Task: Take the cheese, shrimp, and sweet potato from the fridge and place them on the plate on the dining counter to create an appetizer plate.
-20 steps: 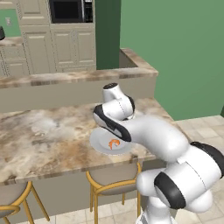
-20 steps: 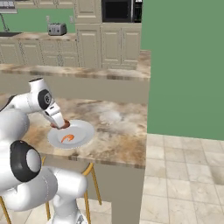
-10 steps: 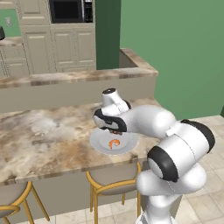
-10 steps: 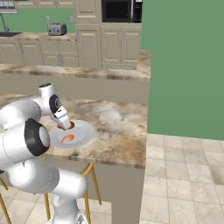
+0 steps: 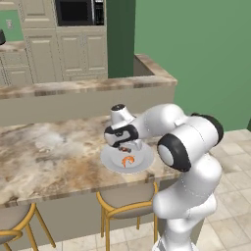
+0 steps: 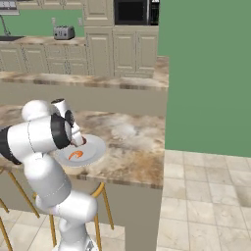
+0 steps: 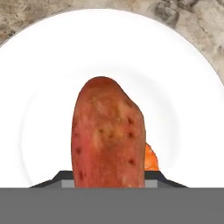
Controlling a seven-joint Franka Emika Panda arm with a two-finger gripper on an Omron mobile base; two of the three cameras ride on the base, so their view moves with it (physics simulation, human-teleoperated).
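My gripper (image 5: 126,146) is shut on the sweet potato (image 7: 108,135), a reddish-orange oblong lump held just above the white plate (image 7: 52,87). The plate (image 5: 110,161) lies on the marbled dining counter (image 5: 49,152) near its front edge. On it lies the curled orange shrimp (image 5: 128,162), which peeks out behind the sweet potato (image 7: 150,158). From the right, the gripper (image 6: 80,142) hangs low over the plate (image 6: 95,147), beside the shrimp (image 6: 75,155). The cheese and the fridge are out of view.
Gold-framed stools (image 5: 122,206) stand under the counter's front edge. A raised ledge (image 5: 88,87) runs behind the counter. Cream cabinets with a microwave (image 5: 78,11) and a toaster (image 6: 62,33) stand at the back. A green wall (image 6: 206,73) is at the right.
The gripper has moved in over the plate and down with the sweet potato. The arm's elbow has swung up and away from the cameras. The shrimp and plate have stayed put.
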